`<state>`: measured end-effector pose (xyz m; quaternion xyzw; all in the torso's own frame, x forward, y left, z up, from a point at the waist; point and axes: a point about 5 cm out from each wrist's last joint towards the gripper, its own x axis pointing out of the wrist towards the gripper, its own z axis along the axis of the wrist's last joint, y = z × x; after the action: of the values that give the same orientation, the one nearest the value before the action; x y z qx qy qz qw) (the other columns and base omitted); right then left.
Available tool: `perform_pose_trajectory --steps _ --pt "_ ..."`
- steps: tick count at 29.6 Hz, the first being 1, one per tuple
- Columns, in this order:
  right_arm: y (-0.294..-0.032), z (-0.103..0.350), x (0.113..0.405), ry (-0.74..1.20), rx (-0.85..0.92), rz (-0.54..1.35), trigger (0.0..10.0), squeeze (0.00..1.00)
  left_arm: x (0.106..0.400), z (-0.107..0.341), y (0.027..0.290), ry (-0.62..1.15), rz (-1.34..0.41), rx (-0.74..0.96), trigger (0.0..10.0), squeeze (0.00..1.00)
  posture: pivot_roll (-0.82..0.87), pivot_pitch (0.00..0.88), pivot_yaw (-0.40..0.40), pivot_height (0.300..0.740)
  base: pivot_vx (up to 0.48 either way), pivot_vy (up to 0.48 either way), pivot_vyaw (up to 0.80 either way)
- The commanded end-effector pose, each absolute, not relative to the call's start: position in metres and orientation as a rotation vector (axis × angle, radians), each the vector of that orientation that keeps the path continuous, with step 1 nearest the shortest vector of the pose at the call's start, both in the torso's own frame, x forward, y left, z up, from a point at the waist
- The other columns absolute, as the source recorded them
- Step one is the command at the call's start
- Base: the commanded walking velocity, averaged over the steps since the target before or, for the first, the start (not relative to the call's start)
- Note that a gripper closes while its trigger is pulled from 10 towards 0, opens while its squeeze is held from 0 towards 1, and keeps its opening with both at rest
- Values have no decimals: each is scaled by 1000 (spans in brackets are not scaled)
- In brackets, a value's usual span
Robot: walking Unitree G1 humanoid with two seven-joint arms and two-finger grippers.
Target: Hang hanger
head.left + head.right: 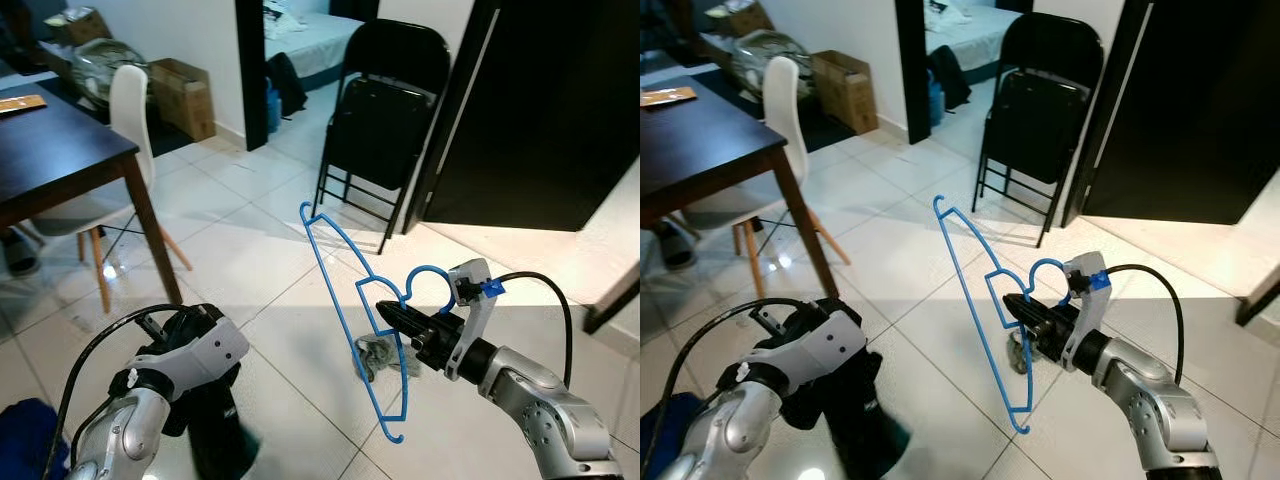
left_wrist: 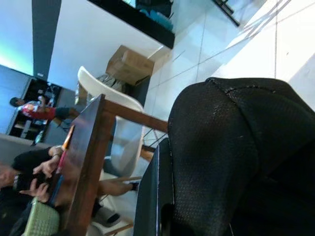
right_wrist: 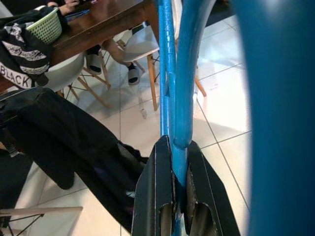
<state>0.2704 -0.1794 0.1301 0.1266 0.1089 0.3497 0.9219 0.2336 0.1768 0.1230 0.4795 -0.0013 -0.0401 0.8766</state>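
Note:
A thin blue plastic hanger [image 1: 334,290] hangs tilted in the air over the white tiled floor, its hook [image 1: 425,271] curling toward my right wrist. My right gripper [image 1: 385,312] is shut on the hanger near the base of the hook. In the right wrist view the two black fingers [image 3: 157,187] pinch the blue bar [image 3: 167,73]. My left gripper, at the lower left, holds a black garment.
A black folding chair [image 1: 385,120] stands ahead by a dark door [image 1: 540,110]. A dark wooden table [image 1: 60,140] and white chair [image 1: 125,110] are at the left, with a person's hands [image 2: 44,167] at it. A crumpled cloth [image 1: 380,355] lies on the floor.

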Motion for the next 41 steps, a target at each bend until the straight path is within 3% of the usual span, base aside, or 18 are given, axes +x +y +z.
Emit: perform_pose_trajectory --steps 1,9,41 --pt "-184 128 269 237 270 708 10000 0 234 126 174 -16 -97 976 10000 0 -18 39 -64 740 0 0 0" --pt "-187 129 268 239 273 699 10000 0 234 121 171 54 -154 864 10000 0 -27 54 -68 740 0 0 0" --pt "-195 122 277 259 293 685 10000 0 243 115 161 58 -162 884 10000 0 -33 2 -104 740 0 0 0"
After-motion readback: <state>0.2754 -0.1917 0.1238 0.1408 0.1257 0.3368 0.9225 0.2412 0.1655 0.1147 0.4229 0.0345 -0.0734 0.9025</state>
